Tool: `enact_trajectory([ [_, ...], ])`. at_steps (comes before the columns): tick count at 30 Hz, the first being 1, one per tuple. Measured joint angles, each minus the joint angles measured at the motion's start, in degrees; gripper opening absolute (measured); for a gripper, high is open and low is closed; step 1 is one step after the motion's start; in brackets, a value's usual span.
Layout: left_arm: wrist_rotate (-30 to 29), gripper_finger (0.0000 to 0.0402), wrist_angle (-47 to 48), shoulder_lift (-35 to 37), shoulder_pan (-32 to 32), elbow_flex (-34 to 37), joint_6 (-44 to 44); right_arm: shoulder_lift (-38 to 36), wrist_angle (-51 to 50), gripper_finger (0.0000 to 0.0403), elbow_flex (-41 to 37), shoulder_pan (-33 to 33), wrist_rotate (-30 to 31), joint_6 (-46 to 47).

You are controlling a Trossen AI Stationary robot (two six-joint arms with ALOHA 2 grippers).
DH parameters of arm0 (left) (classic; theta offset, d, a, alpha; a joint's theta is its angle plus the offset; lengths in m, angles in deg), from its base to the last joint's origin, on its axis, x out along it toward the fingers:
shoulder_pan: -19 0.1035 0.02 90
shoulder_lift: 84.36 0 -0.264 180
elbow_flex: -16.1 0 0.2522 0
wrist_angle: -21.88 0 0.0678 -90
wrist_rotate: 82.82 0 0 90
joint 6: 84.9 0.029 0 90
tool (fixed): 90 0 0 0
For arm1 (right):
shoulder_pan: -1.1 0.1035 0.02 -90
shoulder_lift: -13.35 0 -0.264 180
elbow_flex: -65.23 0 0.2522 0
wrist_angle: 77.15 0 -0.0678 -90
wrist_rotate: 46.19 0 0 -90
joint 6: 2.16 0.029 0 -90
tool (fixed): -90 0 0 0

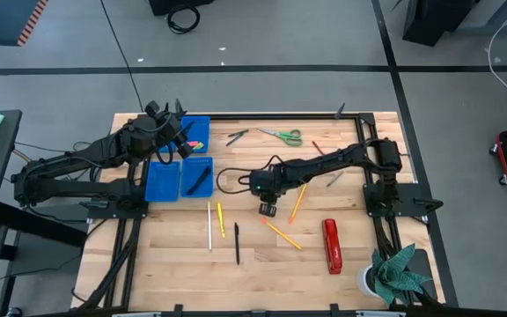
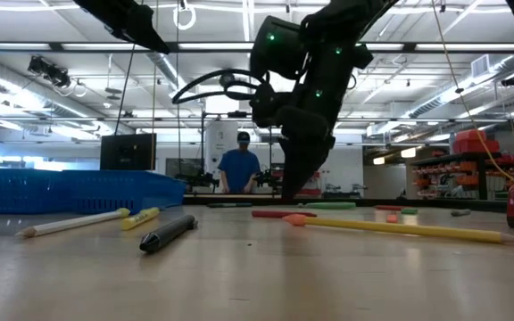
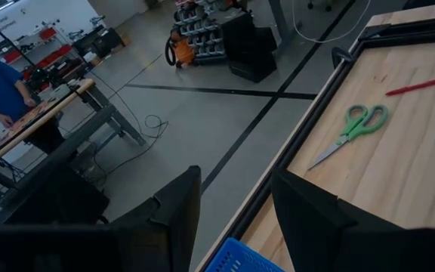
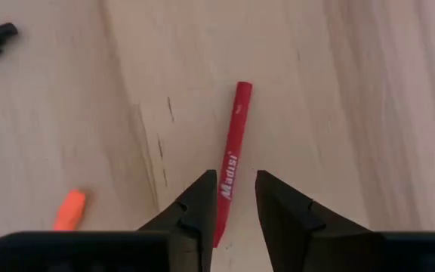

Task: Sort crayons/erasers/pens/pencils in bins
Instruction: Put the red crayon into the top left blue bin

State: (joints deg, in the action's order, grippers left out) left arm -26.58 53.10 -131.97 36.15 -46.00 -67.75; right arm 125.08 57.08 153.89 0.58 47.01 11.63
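Right hand (image 4: 236, 200) straddles red crayon (image 4: 231, 166), seen wrist-side and in the low view.

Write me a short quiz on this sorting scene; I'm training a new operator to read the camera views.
1. True or false: the green scissors lie on the table, outside every bin.
2. What lies between the fingers of the right claw? A) red crayon B) black pen C) yellow pencil
3. Which claw hovers at the blue bins?

Key: 1 true; 2 A; 3 the left claw.
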Motion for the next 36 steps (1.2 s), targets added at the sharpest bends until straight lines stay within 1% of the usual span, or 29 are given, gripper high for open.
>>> enact_trajectory([
  [13, 0.0, 0.0172, 0.4, 0.0, 0.0, 0.0, 0.0, 3.7, 0.7, 0.0073, 0.2, 0.1, -0.2, -1.4],
  [19, 0.0, 0.0172, 0.4, 0.0, 0.0, 0.0, 0.0, 4.8, -0.1, 0.0049, 0.3, -0.1, 0.6, -2.8],
  [22, 0.0, 0.0172, 0.4, 0.0, 0.0, 0.0, 0.0, 4.5, -0.8, 0.0041, 0.3, -0.1, 1.9, -3.8],
  [31, 0.0, 0.0172, 0.4, 0.0, 0.0, 0.0, 0.0, 2.2, -3.8, 0.0039, -0.1, -0.5, 3.1, -5.1],
  [36, 0.0, 0.0172, 0.4, 0.0, 0.0, 0.0, 0.0, -0.9, -3.8, 0.0039, -0.1, -0.5, 3.1, -5.1],
])
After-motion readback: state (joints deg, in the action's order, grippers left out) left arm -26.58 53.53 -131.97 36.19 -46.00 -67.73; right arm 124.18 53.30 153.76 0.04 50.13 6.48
